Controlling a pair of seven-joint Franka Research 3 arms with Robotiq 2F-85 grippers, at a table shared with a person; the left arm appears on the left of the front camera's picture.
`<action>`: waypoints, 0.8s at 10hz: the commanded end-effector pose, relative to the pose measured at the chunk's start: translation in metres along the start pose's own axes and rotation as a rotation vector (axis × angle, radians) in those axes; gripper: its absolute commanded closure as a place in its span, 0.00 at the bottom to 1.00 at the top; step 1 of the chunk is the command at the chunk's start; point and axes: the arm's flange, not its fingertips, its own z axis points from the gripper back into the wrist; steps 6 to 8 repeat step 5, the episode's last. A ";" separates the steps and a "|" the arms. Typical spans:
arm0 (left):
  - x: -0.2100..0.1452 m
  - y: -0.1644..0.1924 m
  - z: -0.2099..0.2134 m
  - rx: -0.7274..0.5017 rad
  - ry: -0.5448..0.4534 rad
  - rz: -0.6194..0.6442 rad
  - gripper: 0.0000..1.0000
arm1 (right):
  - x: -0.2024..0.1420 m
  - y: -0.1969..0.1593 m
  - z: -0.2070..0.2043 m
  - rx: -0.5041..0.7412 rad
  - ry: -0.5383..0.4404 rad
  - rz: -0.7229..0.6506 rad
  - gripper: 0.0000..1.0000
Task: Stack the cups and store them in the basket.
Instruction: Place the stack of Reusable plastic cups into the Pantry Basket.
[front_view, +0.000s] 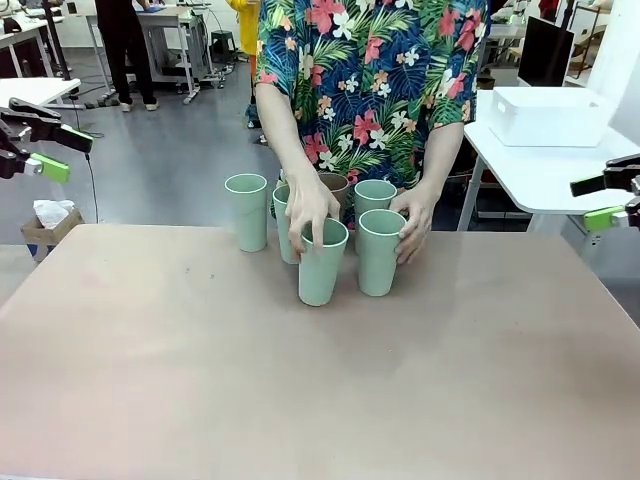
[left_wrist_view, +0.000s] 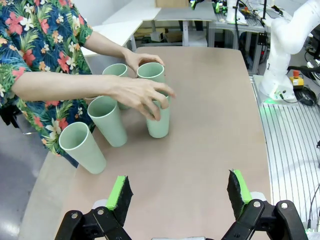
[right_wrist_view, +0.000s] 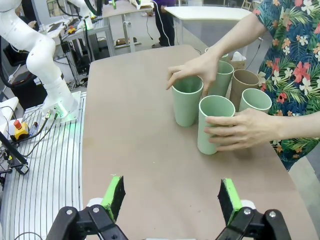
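Several pale mint green cups and one brown cup (front_view: 333, 184) stand upright in a cluster at the far middle of the table. The person's hands rest on the two front cups (front_view: 322, 262) (front_view: 380, 252). The white basket (front_view: 548, 115) sits on a side table at the far right. My left gripper (front_view: 58, 150) hovers open at the far left edge, well away from the cups. My right gripper (front_view: 598, 200) hovers open at the far right edge. The left wrist view shows the left gripper (left_wrist_view: 180, 192) open with the cups (left_wrist_view: 159, 122) ahead of it. The right gripper (right_wrist_view: 172, 197) is open, facing the mint cups (right_wrist_view: 215, 125) and the brown cup (right_wrist_view: 243, 85).
The brown table (front_view: 320, 380) has free room across its near half and both sides. The white side table (front_view: 545, 175) stands past its far right corner. A cardboard box (front_view: 45, 225) sits on the floor at the far left.
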 end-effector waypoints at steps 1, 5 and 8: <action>0.002 0.001 0.000 0.005 0.002 0.010 0.00 | 0.004 0.000 0.000 -0.002 -0.023 -0.013 0.00; 0.002 0.001 0.000 0.005 0.002 0.010 0.00 | 0.004 0.000 0.000 -0.002 -0.023 -0.013 0.00; 0.002 0.001 0.000 0.005 0.002 0.010 0.00 | 0.004 0.000 0.000 -0.002 -0.023 -0.013 0.00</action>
